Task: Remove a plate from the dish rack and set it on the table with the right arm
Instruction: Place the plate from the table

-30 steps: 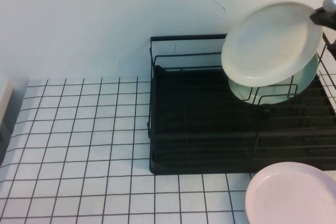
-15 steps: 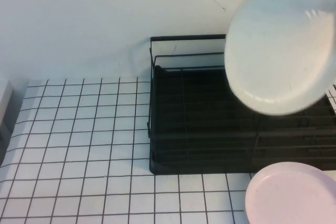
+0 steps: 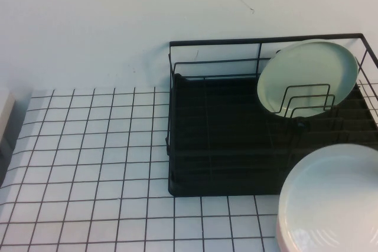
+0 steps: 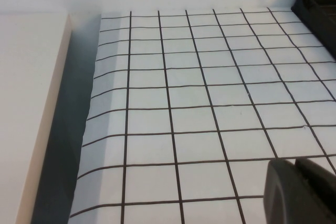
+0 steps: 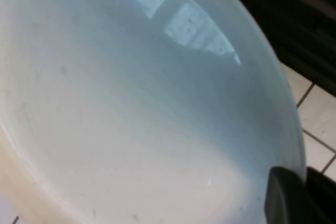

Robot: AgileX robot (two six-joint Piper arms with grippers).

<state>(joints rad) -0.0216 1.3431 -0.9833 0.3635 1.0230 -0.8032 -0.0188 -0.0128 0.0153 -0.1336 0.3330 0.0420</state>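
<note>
Your table (image 3: 88, 163) spreads beside the dish rack (image 3: 224, 146), a greener plate (untouched) standing inside. The plate (image 3: 331, 199) lies low just in front, clamped by your right gripper (image 5: 302, 198) for set-down; left gripper (image 4: 302, 192), grip unclear, waits well away.

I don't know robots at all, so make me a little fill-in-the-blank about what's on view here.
1. The greener plate stands upright in the black dish ____.
2. The off-white plate is at the high view's lower ____ corner, over a pink plate.
3. The table is white with a black ____ pattern.
4. The left gripper hovers above the ____.

Missing words: rack; right; grid; table
</note>
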